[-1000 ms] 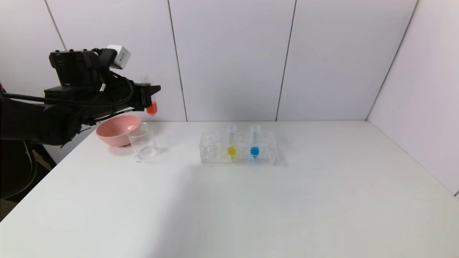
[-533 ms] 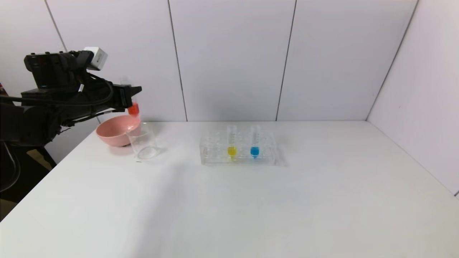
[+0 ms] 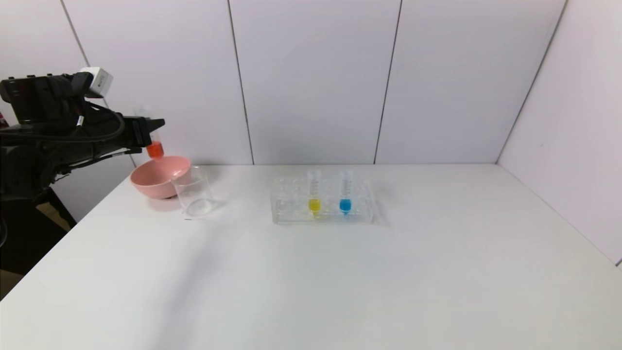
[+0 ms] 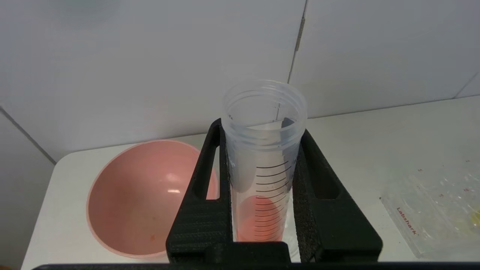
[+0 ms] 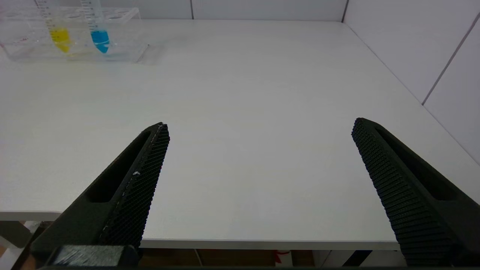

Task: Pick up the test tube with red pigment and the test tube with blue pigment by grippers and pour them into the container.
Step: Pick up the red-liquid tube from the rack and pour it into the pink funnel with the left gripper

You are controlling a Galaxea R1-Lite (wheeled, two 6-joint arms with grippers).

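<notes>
My left gripper (image 3: 148,132) (image 4: 262,157) is shut on the test tube with red pigment (image 3: 154,146) (image 4: 262,176), held upright in the air above the pink bowl's far rim, at the table's far left. Red-orange liquid sits at the tube's tip. The container (image 3: 194,190), a clear glass beaker, stands on the table just right of the bowl, below and to the right of the held tube. The test tube with blue pigment (image 3: 345,192) (image 5: 98,26) stands upright in the clear rack. My right gripper (image 5: 258,129) hangs open by the table's near edge, out of the head view.
A pink bowl (image 3: 158,176) (image 4: 138,195) sits left of the beaker. The clear tube rack (image 3: 323,200) (image 5: 71,35) at mid-table also holds a yellow-liquid tube (image 3: 314,192). White wall panels close the back and right side.
My left arm has carried the red tube leftwards, from above the beaker's right side to above the pink bowl. The rack, beaker and bowl have not moved.
</notes>
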